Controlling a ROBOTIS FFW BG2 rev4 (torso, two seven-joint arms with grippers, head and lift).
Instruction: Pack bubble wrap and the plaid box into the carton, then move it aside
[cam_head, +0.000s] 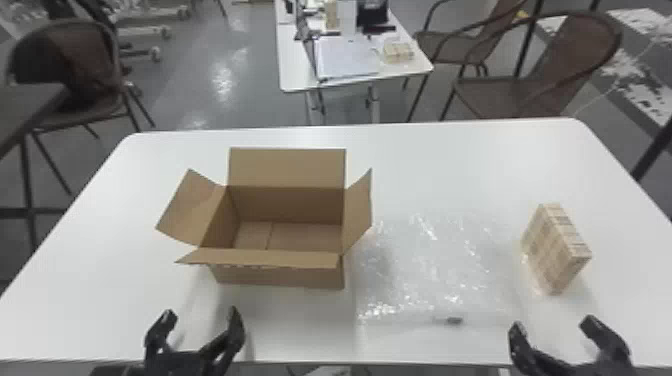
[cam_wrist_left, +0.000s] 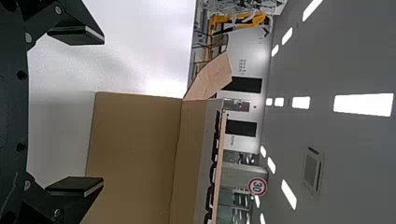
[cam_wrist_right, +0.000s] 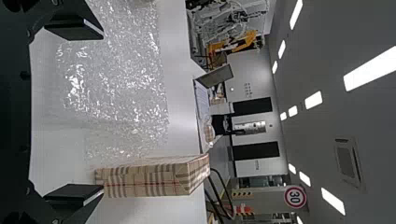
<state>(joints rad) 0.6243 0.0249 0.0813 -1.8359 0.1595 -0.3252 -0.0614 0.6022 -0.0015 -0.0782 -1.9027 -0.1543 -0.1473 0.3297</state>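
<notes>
My left gripper (cam_head: 200, 327) is open at the table's front edge, just in front of the open carton (cam_head: 280, 272). In the left wrist view the left gripper (cam_wrist_left: 88, 112) has bare table and the carton's side (cam_wrist_left: 135, 154) beyond it. Right of the carton lies the flat, clear bubble wrap (cam_head: 430, 265). The plaid box (cam_head: 555, 247) stands upright at the wrap's right. My right gripper (cam_head: 555, 325) is open in front of that box, holding nothing. In the right wrist view the right gripper (cam_wrist_right: 88, 112) faces the bubble wrap (cam_wrist_right: 121, 84) and the plaid box (cam_wrist_right: 149, 182).
The white table (cam_head: 450, 150) extends behind and to both sides of the carton, whose four flaps spread outward. A small dark item (cam_head: 454, 320) is at the wrap's front edge. Farther back are another table (cam_head: 295, 75) and brown chairs (cam_head: 545, 75).
</notes>
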